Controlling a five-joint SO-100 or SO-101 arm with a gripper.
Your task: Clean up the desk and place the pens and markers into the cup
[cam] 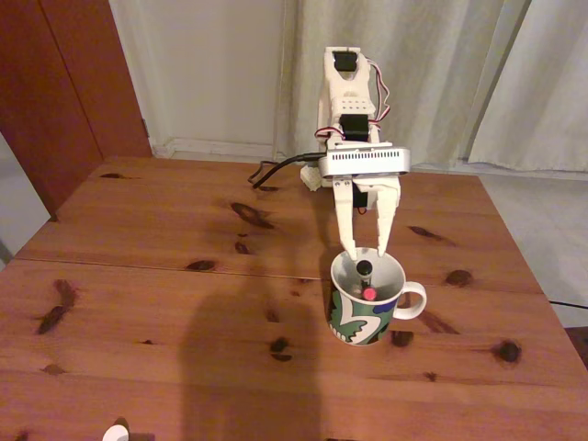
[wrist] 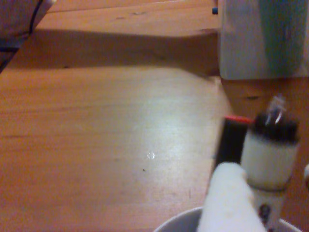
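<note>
Tool: the tool (cam: 367, 249) is hanging just above the rim of the cup, its two white fingers (cam: 345, 231) part open and pinching nothing.
Cup: the cup (cam: 363, 317) is standing upright on the tabletop (cam: 165, 276), right of centre in the fixed view, its handle pointing right.
Black pen: the black pen with the red end (cam: 369, 292) is standing inside the cup; in the wrist view it is rising beside a white finger (wrist: 229, 203).
Marker: the white-barrelled marker with black cap (wrist: 270, 154) is standing in the cup just beside the black pen, in the wrist view.
Cup rim: the white rim is showing along the bottom edge of the wrist view.
</note>
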